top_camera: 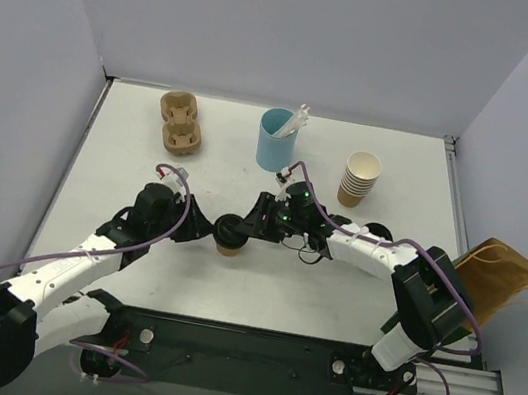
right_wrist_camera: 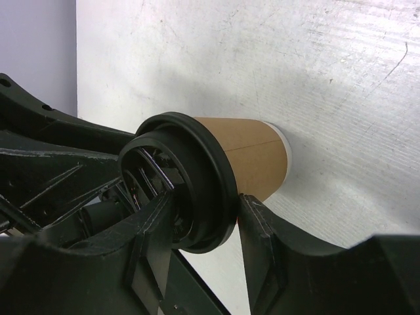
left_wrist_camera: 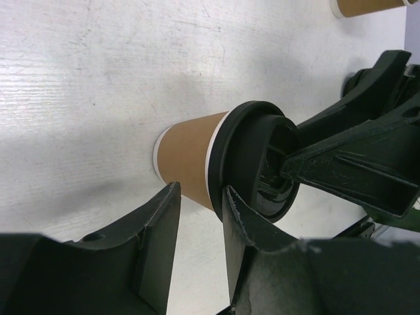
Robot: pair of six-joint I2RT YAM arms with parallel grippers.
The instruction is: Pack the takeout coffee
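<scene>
The takeout coffee (top_camera: 228, 244), a small tan-brown paper cup with a round black lid, stands upright mid-table between both arms. My right gripper (top_camera: 251, 226) reaches it from the right. In the right wrist view that gripper (right_wrist_camera: 203, 203) is shut on the lid, one finger across the lid's top and the other under its rim against the cup (right_wrist_camera: 256, 154). My left gripper (top_camera: 205, 232) comes in from the left. Its jaws (left_wrist_camera: 200, 190) stand parted with the cup between them. One fingertip (left_wrist_camera: 228, 193) sits at the lid's rim.
At the back stand a brown pulp cup carrier (top_camera: 180, 123), a light-blue cup with white sticks (top_camera: 276, 139) and a stack of cream paper cups (top_camera: 359, 178). A brown paper bag (top_camera: 496, 277) lies at the table's right edge.
</scene>
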